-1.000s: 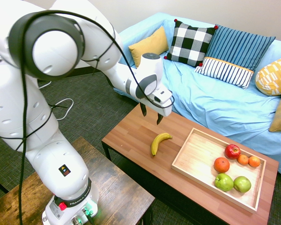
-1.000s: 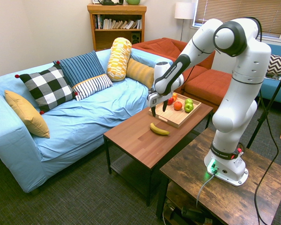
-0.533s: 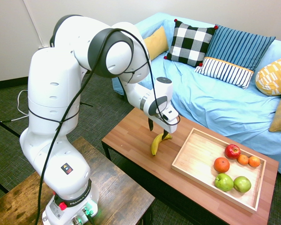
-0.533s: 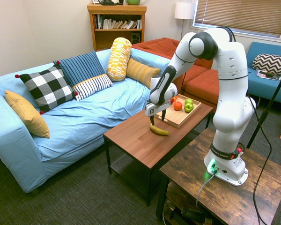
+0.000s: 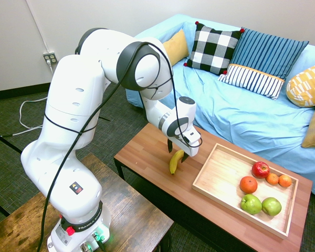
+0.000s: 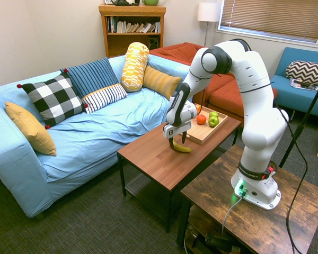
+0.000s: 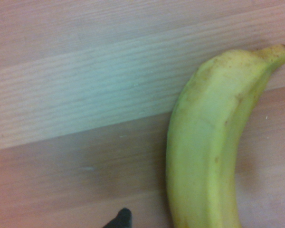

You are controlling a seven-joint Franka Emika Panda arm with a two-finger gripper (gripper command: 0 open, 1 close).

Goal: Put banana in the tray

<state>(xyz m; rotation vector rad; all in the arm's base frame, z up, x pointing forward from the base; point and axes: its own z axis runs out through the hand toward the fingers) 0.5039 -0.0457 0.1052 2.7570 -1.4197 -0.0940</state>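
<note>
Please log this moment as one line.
gripper: open, at banana | banana: on table | tray: holds fruit, no banana

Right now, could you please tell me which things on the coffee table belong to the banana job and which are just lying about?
For the job:
- banana, on the tabletop
- tray, where it should go

Just lying about, all in the tray:
- red apple
- two green apples
- three orange fruits
</note>
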